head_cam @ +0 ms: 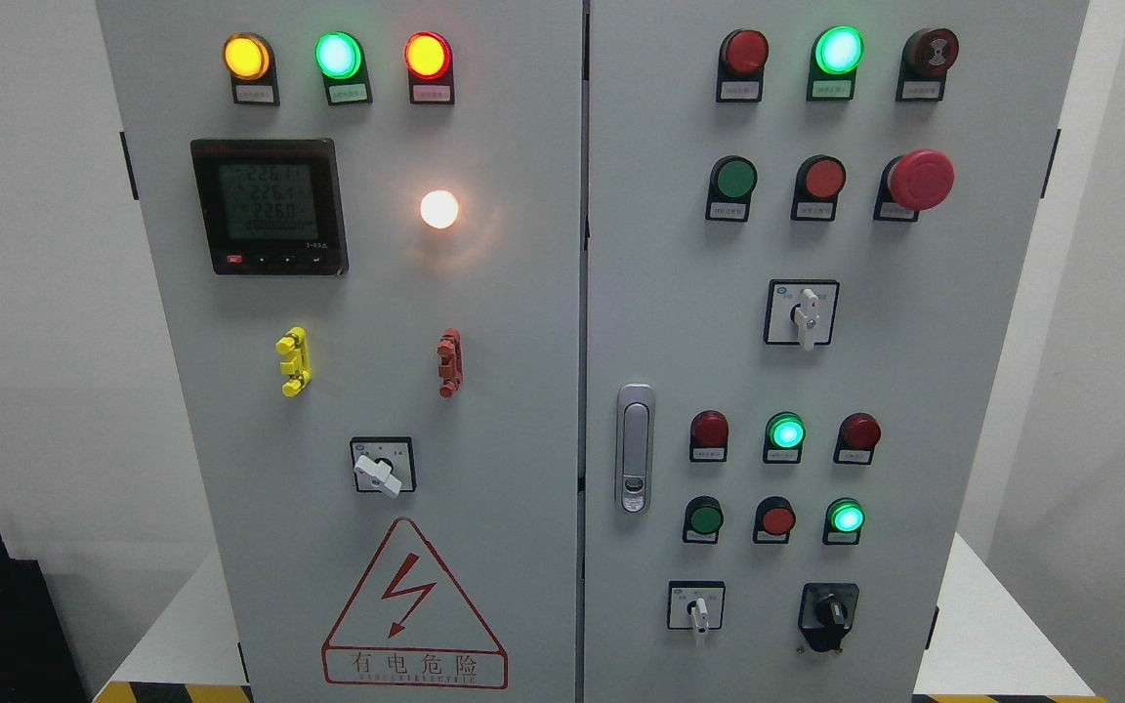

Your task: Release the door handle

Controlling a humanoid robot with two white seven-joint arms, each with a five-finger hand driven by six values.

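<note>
A grey two-door electrical cabinet fills the head view. Its silver door handle (pixel 634 447) lies flush and upright on the right door (pixel 963 391), near the seam between the doors. Both doors look closed. Nothing touches the handle. Neither of my hands or arms shows in the frame.
The left door (pixel 523 391) carries a digital meter (pixel 269 206), lit lamps, yellow and red clips, a rotary switch and a red warning triangle (pixel 413 610). The right door has lamps, push buttons, a red emergency stop (pixel 921 180) and selector switches. White walls flank the cabinet.
</note>
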